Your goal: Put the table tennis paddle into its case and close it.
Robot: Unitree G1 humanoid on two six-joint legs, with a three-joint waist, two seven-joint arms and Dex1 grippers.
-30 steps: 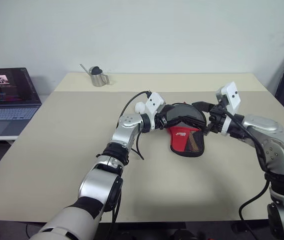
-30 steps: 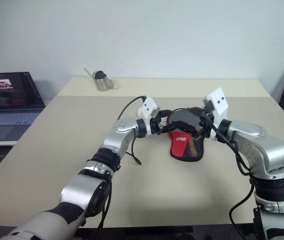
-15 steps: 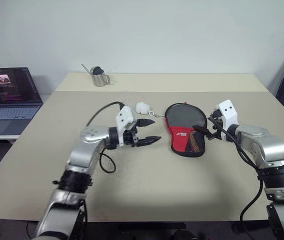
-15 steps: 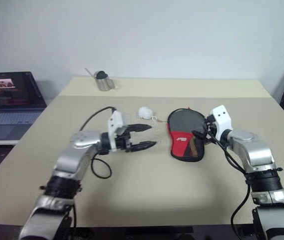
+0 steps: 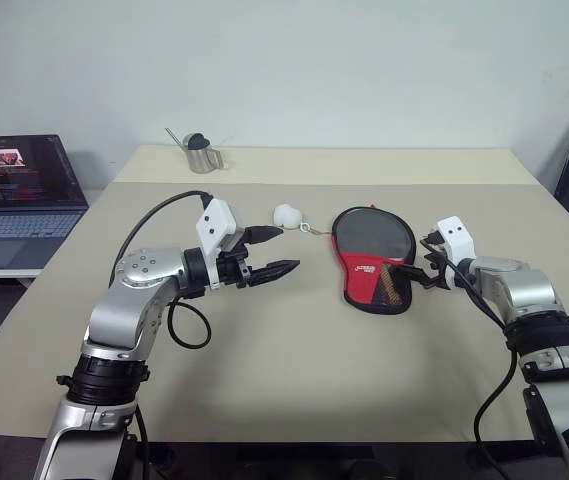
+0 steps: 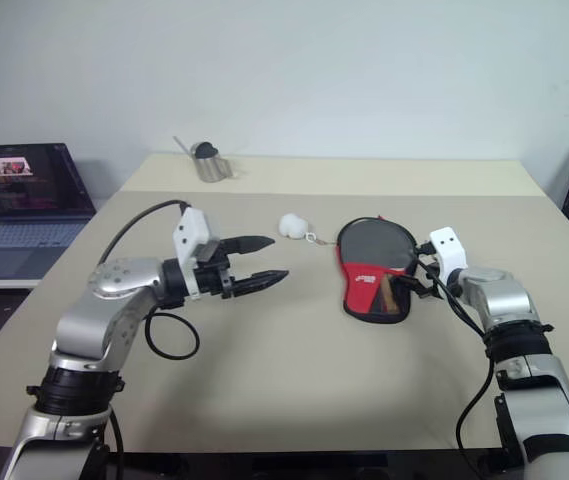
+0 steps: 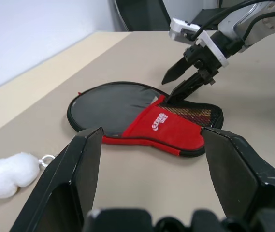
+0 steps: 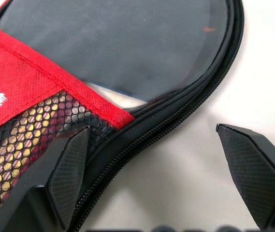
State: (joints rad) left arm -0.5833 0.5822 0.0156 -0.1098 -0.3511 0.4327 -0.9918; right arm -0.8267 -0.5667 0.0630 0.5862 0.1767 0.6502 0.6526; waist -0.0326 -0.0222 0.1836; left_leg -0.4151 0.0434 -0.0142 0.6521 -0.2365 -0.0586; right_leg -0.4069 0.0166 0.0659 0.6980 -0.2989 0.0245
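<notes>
While the case (image 5: 372, 258) lies flat on the desk (image 5: 294, 350), right pincer (image 5: 427, 272) sits wide open at its mesh-pocket edge; left pincer (image 5: 278, 252) hovers open, empty, well apart, near the charm (image 5: 286, 215).

The two eye views look forward and down from the head over the table (image 5: 294, 400), sharing nearly the whole scene. The left wrist view faces right along the tabletop toward the case (image 7: 142, 116); the right wrist view sits close over its right edge, which all views share.
</notes>
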